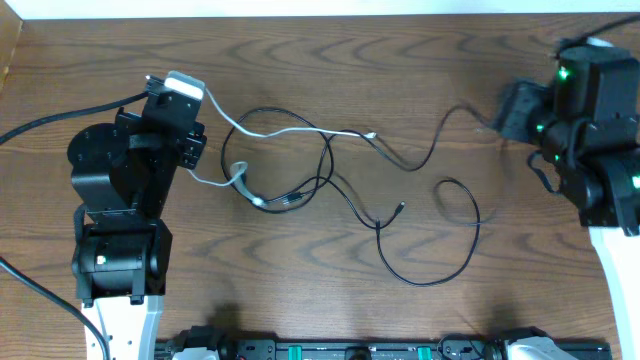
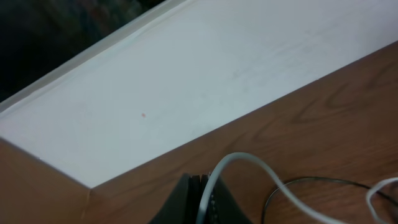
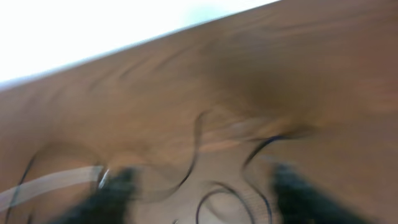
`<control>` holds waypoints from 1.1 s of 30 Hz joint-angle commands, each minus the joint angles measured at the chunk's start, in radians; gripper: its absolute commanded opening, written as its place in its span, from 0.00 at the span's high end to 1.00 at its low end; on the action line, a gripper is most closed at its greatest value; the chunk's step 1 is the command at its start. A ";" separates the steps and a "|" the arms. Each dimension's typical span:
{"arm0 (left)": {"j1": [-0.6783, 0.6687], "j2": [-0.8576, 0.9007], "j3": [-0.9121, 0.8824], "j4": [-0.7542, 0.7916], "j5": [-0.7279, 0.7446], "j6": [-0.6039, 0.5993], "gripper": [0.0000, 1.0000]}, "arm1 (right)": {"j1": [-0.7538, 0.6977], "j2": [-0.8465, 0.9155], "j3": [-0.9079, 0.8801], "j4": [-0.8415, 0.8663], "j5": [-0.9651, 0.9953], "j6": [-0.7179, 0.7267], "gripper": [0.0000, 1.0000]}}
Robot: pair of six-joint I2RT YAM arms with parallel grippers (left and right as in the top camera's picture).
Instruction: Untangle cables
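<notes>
White cable (image 1: 290, 129), clamped in the left end effector (image 2: 201, 194) by the left edge of the desk (image 1: 300, 60), stretches rightward into black cables (image 1: 352, 200) knotted at centre; the right end effector (image 3: 205, 188), spread apart, sits farther off.

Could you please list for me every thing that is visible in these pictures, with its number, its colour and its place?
white cable: one, white, left half of the table, crossing the black ones
black cables: at least two (the tangle hides the exact count), black, middle and right of the table
table: one, brown wood, under everything
wall: one, white, along the far edge of the table
thick wires: two, black, at the left edge of the table
left arm: one, black with a white base, left side
right arm: one, black with a white base, right side
left pincer: one, dark, closed on the white cable
right pincer: one, dark and blurred, fingers apart, above the black cables
</notes>
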 commanded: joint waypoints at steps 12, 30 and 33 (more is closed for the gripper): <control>0.002 -0.019 0.018 0.165 0.333 -0.050 0.93 | -0.002 0.184 -0.008 -0.105 -0.491 -0.559 0.01; 0.002 -0.032 0.018 0.633 0.883 -0.436 0.92 | 0.112 0.591 -0.043 -0.038 -0.456 -0.603 0.01; 0.002 -0.047 0.018 0.739 0.904 -0.500 0.93 | 0.140 0.617 -0.043 -0.013 -0.446 -0.603 0.01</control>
